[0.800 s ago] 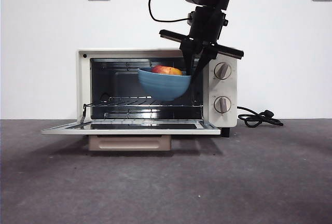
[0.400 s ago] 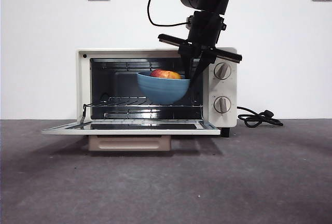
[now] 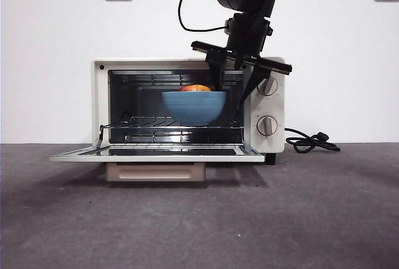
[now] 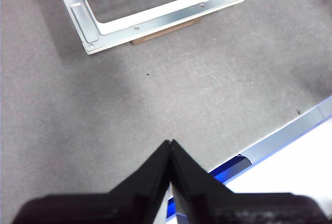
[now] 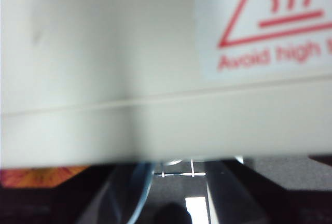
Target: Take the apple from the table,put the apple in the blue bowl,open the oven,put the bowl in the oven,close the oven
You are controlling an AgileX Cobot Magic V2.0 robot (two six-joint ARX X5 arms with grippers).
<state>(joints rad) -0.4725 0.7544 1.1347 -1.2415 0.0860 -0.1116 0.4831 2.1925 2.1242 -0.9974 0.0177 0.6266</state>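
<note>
R gripper (image 3: pixel 234 88) hangs in front of the oven (image 3: pixel 187 104), at the upper R part of the cavity, fingers (image 3: pixel 217 76) spread wide. One finger sits just inside the blue bowl (image 3: pixel 194 107) at its R rim, the other outside it toward the knob panel; can't tell if either touches the rim. The bowl stands level on the wire rack (image 3: pixel 168 122), inside the cavity, just below and to the L of the fingers. The apple (image 3: pixel 195 88) lies in the bowl, only its top showing above the rim, right beside the inner finger.

Oven door (image 3: pixel 156 152) is folded down flat, well below the fingers, its beige handle (image 3: pixel 156 172) under the front edge. Two knobs (image 3: pixel 267 85) on the panel just R of the fingers. Black cord (image 3: pixel 312 141) lies on the surface (image 3: pixel 199 219) R of the oven.

R wrist view: oven's cream top (image 5: pixel 104 53) fills most of the pic, w/ a red warning label (image 5: pixel 270 22); blurred bowl rim (image 5: pixel 140 193) and an orange patch of apple (image 5: pixel 41 176) below it.

L gripper (image 4: pixel 170 149) waits off to the side, above bare surface, fingers pressed together w/ nothing between. The open door frame (image 4: pixel 155 11) is well ahead of its tips.
</note>
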